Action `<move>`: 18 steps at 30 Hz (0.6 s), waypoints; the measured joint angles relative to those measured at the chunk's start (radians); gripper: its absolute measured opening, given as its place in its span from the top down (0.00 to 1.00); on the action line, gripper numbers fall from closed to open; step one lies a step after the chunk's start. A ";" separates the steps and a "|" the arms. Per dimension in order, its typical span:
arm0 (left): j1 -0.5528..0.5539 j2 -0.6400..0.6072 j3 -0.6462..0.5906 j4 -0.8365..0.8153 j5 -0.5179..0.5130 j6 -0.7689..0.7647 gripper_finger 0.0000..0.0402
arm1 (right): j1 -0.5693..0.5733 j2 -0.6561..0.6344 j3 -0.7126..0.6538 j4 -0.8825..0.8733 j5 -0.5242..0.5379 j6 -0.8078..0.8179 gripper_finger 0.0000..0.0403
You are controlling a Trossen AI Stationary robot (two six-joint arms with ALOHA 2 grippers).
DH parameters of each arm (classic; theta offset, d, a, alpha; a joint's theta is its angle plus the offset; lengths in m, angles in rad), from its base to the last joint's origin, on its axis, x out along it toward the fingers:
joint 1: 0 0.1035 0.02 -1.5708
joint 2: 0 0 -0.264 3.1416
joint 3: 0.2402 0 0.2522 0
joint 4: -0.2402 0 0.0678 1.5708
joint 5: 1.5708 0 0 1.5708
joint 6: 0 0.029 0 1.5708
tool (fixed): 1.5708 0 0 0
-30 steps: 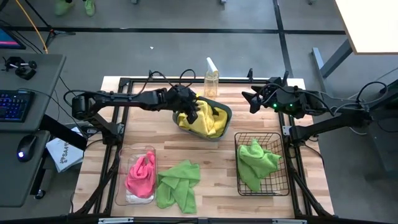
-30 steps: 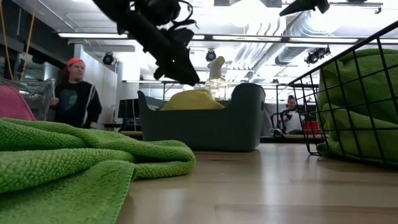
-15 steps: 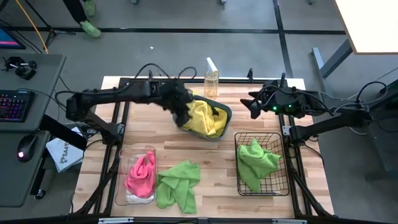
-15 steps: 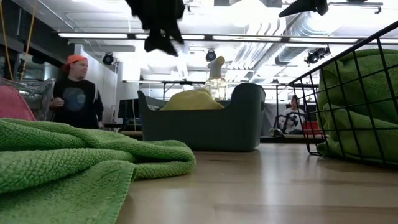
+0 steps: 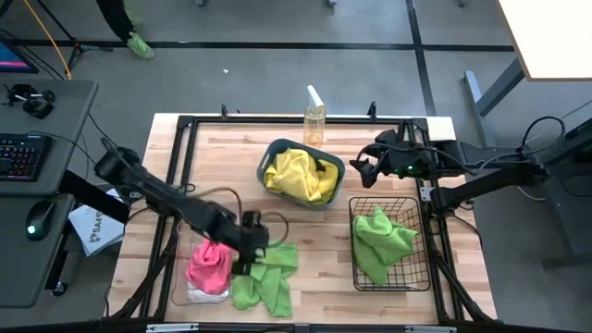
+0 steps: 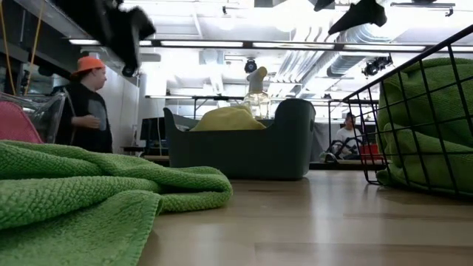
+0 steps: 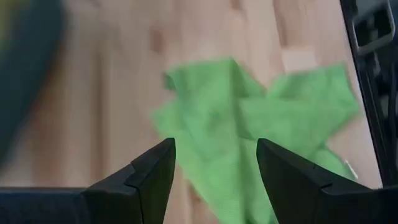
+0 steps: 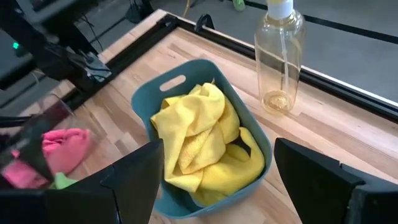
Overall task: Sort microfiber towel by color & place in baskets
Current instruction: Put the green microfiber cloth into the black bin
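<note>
Left end effector (image 5: 248, 252) hangs spread over the green towel (image 5: 266, 275) on the tabletop (image 5: 314, 231); right end effector (image 5: 363, 168), spread, waits beside the teal tub (image 5: 335, 171).

The left arm stretches low across the worktop's near left, its claw (image 5: 252, 242) spread open — the right claw (image 5: 363, 169), fingers likewise parted, hangs at the far right.
</note>
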 joint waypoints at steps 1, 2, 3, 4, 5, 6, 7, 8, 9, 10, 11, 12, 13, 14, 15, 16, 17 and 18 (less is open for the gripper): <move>-0.009 0.027 -0.004 0.014 0.019 -0.012 0.47 | 0.000 0.009 0.000 0.000 0.000 0.000 0.25; -0.015 0.056 -0.004 0.022 0.035 -0.023 0.47 | 0.000 0.020 0.000 0.001 0.000 0.000 0.25; -0.015 0.085 -0.004 0.023 0.042 -0.029 0.47 | 0.000 0.031 0.000 0.003 0.001 0.000 0.25; -0.014 0.111 -0.004 0.031 0.044 -0.031 0.47 | 0.000 0.040 0.000 0.004 0.002 0.000 0.25; -0.009 0.138 -0.004 0.052 0.044 -0.032 0.47 | 0.000 0.050 0.000 0.004 0.004 0.000 0.25; -0.003 0.164 -0.004 0.067 0.047 -0.035 0.47 | 0.000 0.060 0.000 0.006 0.006 0.000 0.25; 0.005 0.186 -0.004 0.071 0.056 -0.047 0.47 | 0.000 0.069 0.000 0.008 0.007 0.000 0.25; 0.015 0.208 -0.004 0.074 0.071 -0.063 0.47 | 0.000 0.078 0.000 0.008 0.007 0.000 0.25; 0.024 0.227 -0.004 0.079 0.086 -0.080 0.47 | 0.000 0.084 0.000 0.008 0.007 0.000 0.25; 0.032 0.246 -0.004 0.081 0.108 -0.090 0.47 | 0.000 0.091 0.000 0.008 0.007 0.000 0.25; 0.040 0.262 -0.004 0.079 0.126 -0.097 0.47 | 0.000 0.096 0.000 0.008 0.007 0.000 0.25; 0.046 0.278 -0.004 0.077 0.134 -0.104 0.47 | 0.000 0.099 0.000 0.008 0.008 0.000 0.25; 0.052 0.289 -0.004 0.076 0.136 -0.112 0.47 | 0.000 0.103 0.000 0.009 0.008 0.000 0.25; 0.056 0.300 -0.004 0.072 0.137 -0.120 0.47 | 0.000 0.105 0.000 0.010 0.009 0.000 0.25; 0.062 0.311 -0.004 0.072 0.136 -0.127 0.47 | 0.000 0.105 0.000 0.012 0.012 0.000 0.25; 0.067 0.320 -0.004 0.073 0.136 -0.128 0.47 | 0.000 0.105 0.000 0.012 0.019 0.000 0.25; 0.070 0.327 -0.004 0.073 0.136 -0.126 0.48 | 0.000 0.105 0.000 0.015 0.027 0.000 0.25; 0.070 0.332 -0.004 0.074 0.133 -0.117 0.49 | 0.000 0.105 0.000 0.019 0.037 0.000 0.25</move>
